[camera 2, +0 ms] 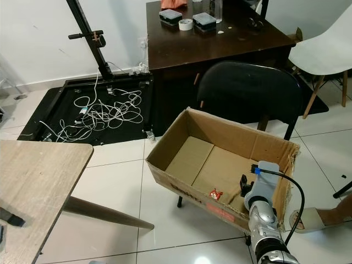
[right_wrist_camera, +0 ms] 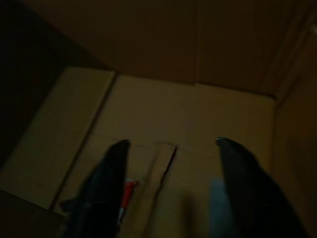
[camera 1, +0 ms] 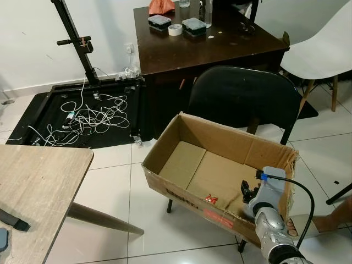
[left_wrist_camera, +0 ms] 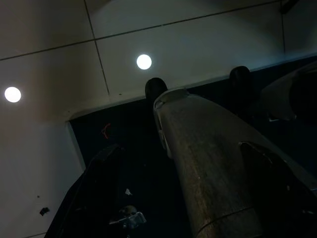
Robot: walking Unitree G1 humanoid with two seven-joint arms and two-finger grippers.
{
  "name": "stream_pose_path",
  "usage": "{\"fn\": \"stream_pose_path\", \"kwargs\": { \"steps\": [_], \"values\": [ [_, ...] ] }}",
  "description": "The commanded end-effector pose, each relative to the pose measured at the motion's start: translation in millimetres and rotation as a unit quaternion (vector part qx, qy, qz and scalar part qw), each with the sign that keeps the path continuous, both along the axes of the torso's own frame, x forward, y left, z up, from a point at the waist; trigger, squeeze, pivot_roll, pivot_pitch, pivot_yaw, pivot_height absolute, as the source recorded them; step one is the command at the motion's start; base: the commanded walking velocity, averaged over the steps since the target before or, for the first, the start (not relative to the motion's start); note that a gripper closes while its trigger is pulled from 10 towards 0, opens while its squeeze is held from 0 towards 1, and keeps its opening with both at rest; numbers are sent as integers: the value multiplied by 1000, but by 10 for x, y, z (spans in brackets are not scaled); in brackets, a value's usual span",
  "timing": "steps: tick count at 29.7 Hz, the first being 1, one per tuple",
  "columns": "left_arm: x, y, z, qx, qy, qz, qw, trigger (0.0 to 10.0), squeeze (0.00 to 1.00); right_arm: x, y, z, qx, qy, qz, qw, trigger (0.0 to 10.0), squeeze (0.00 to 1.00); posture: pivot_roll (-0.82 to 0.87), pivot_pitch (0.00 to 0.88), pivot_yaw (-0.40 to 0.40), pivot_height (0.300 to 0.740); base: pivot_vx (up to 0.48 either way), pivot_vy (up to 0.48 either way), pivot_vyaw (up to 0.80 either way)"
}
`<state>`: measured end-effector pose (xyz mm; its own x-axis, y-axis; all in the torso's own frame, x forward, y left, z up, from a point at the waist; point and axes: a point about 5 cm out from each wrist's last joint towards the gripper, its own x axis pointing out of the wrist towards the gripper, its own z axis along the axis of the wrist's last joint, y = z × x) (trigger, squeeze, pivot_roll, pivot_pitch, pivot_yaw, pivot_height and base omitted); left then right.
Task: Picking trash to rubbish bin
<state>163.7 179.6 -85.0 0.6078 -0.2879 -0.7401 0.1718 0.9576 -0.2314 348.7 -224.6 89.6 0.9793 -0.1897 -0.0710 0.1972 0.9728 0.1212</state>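
An open cardboard box rests on a black chair. A small red wrapper lies on the box floor near the front wall. My right gripper reaches down inside the box at its right end, to the right of the wrapper. In the right wrist view its two black fingers stand apart and open with nothing between them, and the wrapper sits beside one finger. My left gripper hangs low by the wooden table, dark, with its fingers spread over a dark base and a thick grey-brown leg.
A light wooden table fills the near left. A dark desk with small items stands behind the chair, and a white chair is at the far right. Tangled white cables lie on a black mat. A person's slippered foot is near the box.
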Motion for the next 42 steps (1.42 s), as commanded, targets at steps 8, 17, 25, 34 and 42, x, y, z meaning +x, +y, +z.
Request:
{"fn": "stream_pose_path", "kwargs": {
  "steps": [8, 17, 25, 34, 42],
  "values": [
    [-387, 78, -170, 13, 89, 23, 996, 10000, 0, 30, 864, 85, 41, -65, 236, 969, 10000, 0, -108, 273, 119, 740, 0, 0, 0],
    [-253, 2, -142, 7, 78, 40, 996, 10000, 0, -169, 1558, 232, 75, -96, 489, 864, 10000, 0, -122, 194, 75, 740, 0, 0, 0],
    [-192, -52, -137, 11, 81, 52, 995, 10000, 0, -437, 1814, -188, 1, 31, 636, 771, 10000, 0, -131, 138, 48, 740, 0, 0, 0],
    [-47, -102, -91, 5, 65, 76, 995, 10000, 0, -868, 1761, -959, -87, 232, 597, 763, 10000, 0, -117, 98, 22, 740, 0, 0, 0],
    [47, -152, -54, -4, 51, 80, 995, 10000, 0, -1172, 1322, -1413, -153, 360, 484, 783, 10000, 0, -104, 85, 10, 740, 0, 0, 0]
  ]
}}
